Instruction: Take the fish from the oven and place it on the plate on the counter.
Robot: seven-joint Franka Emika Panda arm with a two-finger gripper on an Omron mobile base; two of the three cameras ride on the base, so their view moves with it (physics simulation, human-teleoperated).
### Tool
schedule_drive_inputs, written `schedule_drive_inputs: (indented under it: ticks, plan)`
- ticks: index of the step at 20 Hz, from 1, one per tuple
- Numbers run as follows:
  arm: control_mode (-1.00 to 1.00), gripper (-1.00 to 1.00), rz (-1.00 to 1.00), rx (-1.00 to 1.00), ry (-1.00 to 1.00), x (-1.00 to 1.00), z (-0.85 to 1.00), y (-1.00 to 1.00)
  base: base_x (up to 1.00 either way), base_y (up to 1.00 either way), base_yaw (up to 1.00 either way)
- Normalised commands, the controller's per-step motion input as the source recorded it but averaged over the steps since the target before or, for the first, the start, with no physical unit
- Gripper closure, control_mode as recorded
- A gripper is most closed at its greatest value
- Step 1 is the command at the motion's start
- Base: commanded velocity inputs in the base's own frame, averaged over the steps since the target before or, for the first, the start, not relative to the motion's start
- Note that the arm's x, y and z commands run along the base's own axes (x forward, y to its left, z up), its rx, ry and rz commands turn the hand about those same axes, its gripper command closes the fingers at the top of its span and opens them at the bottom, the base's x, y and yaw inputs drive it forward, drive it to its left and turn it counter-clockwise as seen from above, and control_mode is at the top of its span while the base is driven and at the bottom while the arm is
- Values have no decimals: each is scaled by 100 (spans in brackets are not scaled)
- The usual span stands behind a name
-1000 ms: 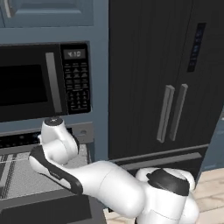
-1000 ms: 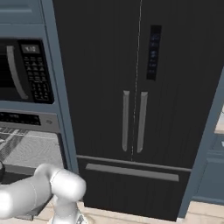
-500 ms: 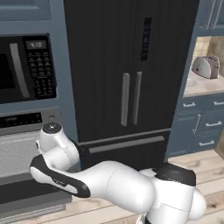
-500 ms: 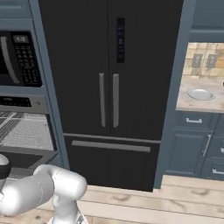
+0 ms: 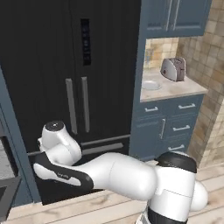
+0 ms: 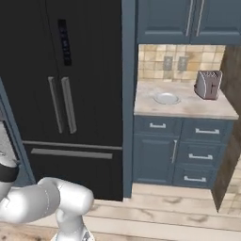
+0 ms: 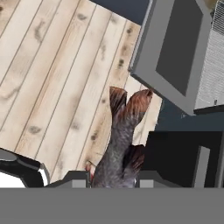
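Note:
In the hand view my gripper (image 7: 114, 178) is shut on the fish (image 7: 121, 131), a dark grey-brown body whose forked tail points away from the hand over the wooden floor. Just past the fish hangs the oven's open door (image 7: 173, 48), grey with a dark window, and the wire rack (image 7: 217, 52) shows at that view's top right corner. The plate (image 6: 167, 98), small and pale, lies on the beige counter (image 6: 188, 109) to the right of the fridge; it appears again as the plate (image 5: 151, 85) in the left base view.
A tall black fridge (image 5: 78, 78) with two vertical handles stands in front of the base. A steel toaster (image 6: 208, 84) sits on the counter right of the plate. Blue drawers (image 6: 200, 157) lie under the counter, blue cabinets above. The open oven door (image 5: 6, 194) juts out at the left.
The base has driven right: microwave and oven slid out of both base views to the left, fridge and counter with plate came in. The fish stays in the shut gripper.

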Motion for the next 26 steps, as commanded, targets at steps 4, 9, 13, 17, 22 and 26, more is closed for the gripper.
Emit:
schedule_drive_inputs:
  ticks: [4, 9, 13, 17, 22, 26]
  plan:
    - [100, 100, 0, 0, 0, 0, 0, 0, 23, -100, -3]
    - [100, 100, 0, 0, 0, 0, 0, 0, 49, -100, -2]
    - [100, 100, 0, 0, 0, 0, 0, 0, 74, -100, -2]
    - [100, 100, 0, 0, 0, 0, 0, 0, 85, -100, -3]
    - [100, 100, 0, 0, 0, 0, 0, 0, 85, -100, -3]
    - [100, 100, 0, 0, 0, 0, 0, 0, 98, -83, -4]
